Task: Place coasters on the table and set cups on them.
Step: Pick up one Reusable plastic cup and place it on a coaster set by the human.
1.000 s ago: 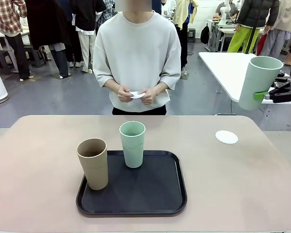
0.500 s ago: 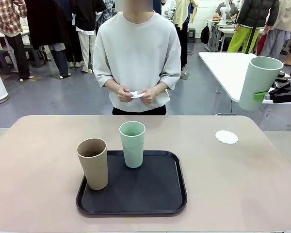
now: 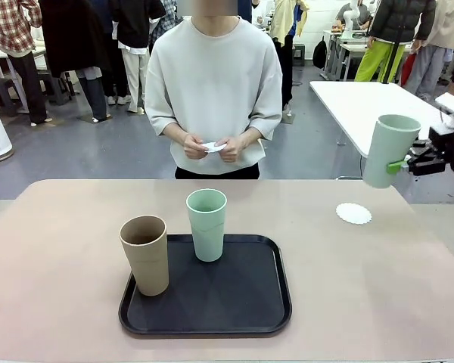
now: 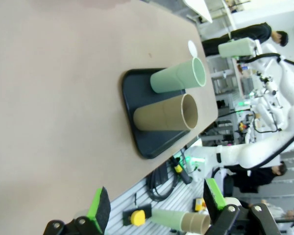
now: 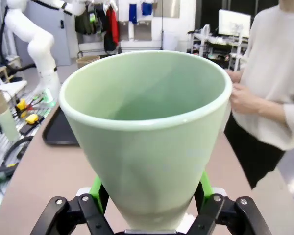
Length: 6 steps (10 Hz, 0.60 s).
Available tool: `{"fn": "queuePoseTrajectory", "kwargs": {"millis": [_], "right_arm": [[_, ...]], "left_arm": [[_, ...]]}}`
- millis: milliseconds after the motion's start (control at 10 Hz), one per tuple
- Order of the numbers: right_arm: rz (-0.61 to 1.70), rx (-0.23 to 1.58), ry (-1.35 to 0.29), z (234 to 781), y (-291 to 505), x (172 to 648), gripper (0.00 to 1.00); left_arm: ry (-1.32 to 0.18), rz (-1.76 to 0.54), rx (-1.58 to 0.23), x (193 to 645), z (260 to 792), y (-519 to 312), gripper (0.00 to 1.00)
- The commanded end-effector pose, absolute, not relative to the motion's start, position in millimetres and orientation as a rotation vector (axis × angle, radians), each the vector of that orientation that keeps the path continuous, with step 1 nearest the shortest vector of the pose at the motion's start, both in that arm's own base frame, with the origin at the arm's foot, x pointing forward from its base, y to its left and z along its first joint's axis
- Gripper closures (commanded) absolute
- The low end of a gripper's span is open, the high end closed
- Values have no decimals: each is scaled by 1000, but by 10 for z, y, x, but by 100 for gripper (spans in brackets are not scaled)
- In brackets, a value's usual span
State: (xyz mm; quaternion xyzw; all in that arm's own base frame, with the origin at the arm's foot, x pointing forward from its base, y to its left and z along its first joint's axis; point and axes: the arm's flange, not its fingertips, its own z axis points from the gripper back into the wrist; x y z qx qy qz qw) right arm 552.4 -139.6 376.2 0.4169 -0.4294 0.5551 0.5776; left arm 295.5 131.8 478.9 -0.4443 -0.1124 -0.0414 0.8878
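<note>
The light, stiff, smooth mint cup point(image 3: 387, 144) tapers, so the right pincer point(image 3: 399, 164), clamped low on its narrow wall, might slip; the left pincer point(image 4: 157, 201) gapes open.

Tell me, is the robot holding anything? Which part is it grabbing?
The right gripper pinches a mint green cup low on its sides, near the base. The left gripper holds nothing.

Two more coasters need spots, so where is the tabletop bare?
Bare: the table left of the tray; the far strip between tray and person; the near right, between tray and coaster. Crowded: the tray, holding the tan cup and mint cup.
</note>
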Motion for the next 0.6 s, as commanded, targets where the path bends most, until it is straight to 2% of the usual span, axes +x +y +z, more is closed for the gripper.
{"fn": "queuePoseTrajectory", "kwargs": {"millis": [0,500], "right_arm": [[1358,985,-961,3638,-1556,5699,18],[1383,1012,-948,3140,-1501,5803,18]], "left_arm": [[-244,-89,-930,2955,4792,1320,0],[-244,-89,-930,2955,4792,1320,0]]}}
